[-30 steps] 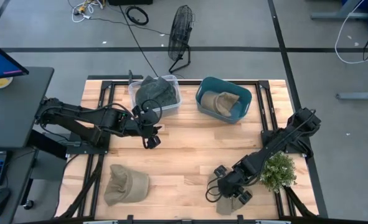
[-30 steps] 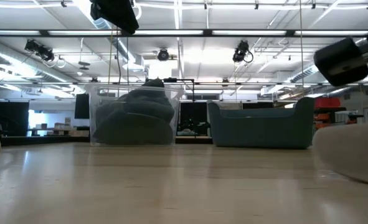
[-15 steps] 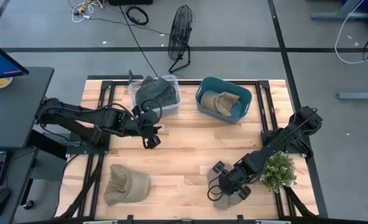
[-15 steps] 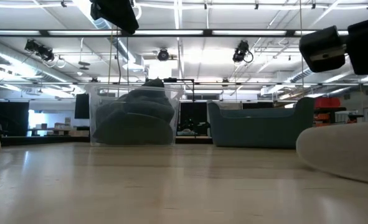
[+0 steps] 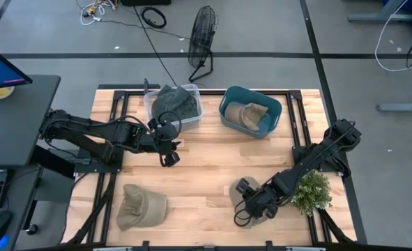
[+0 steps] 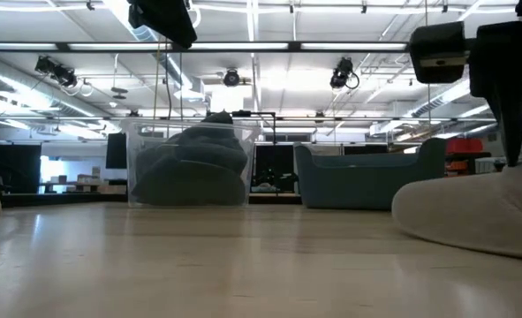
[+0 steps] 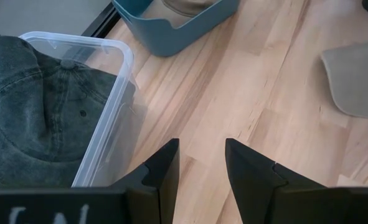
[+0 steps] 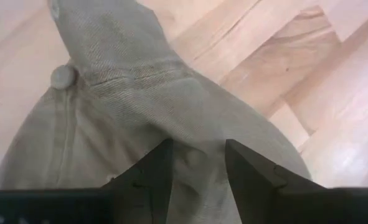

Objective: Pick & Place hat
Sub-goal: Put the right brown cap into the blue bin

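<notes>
The right gripper point(image 8: 194, 163) presses its parted jaws down into a beige hat point(image 8: 140, 118) lying on the counter point(image 5: 206, 174) near its front edge, just beside a small green plant point(image 5: 310, 192). In the right wrist view the fingers point(image 8: 155, 165) straddle a ridge of fabric below the crown button, not yet pinched together. To grasp well, the jaws should sink enough to gather a firm fold of cloth before closing (a shallow nip would likely slip when lifted). A straight rise would then keep the brim from dragging toward the plant. The likely target is the teal bin point(image 5: 251, 111) at the counter's far side, which already holds a similar beige hat. The left gripper point(image 5: 169, 145) waits with jaws released beside the clear bin point(image 5: 174, 104) holding a dark hat. Another beige hat point(image 5: 139, 206) lies at the front left.
</notes>
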